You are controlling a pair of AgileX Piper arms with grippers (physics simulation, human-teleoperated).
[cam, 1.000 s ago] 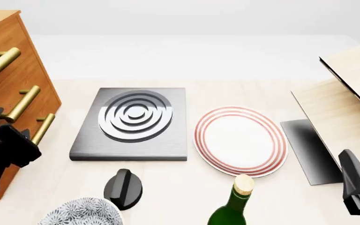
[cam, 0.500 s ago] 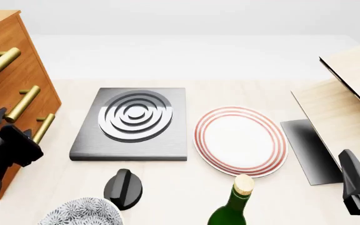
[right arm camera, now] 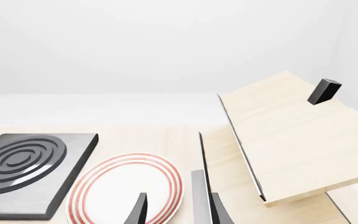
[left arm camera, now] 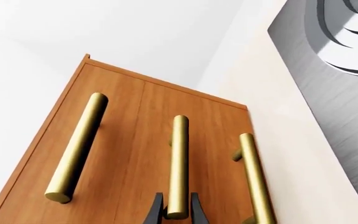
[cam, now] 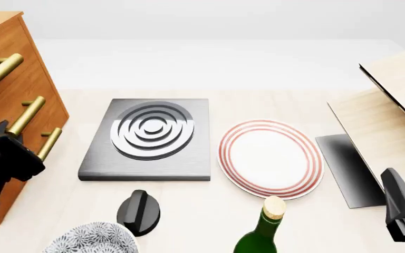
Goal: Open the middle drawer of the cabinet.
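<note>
The cabinet (cam: pixel 6 42) stands at the far left, orange-brown with three brass bar handles. The middle drawer (left arm camera: pixel 157 140) looks flush with the other fronts. Its handle (cam: pixel 27 115) is the second of the three. My left gripper (cam: pixel 4 130) is at the near end of that handle. In the left wrist view the gripper (left arm camera: pixel 176 207) has a finger (left arm camera: pixel 157 210) close against each side of the handle (left arm camera: pixel 179 158), shut on it. My right gripper (cam: pixel 392 176) is open and empty at the right front, far from the cabinet, and also shows in the right wrist view (right arm camera: pixel 177 205).
A grey slab with raised rings (cam: pixel 150 137) lies beside the cabinet. A red-rimmed white plate (cam: pixel 269 158) is in the middle. A black knob (cam: pixel 139 211), a patterned bowl (cam: pixel 93 240) and a green bottle (cam: pixel 262 232) stand along the front. A pale wooden box with black edge (cam: pixel 392 105) is at right.
My left gripper has moved a little up and toward the cabinet, onto the near end of the middle handle. The drawer and the right arm have not moved.
</note>
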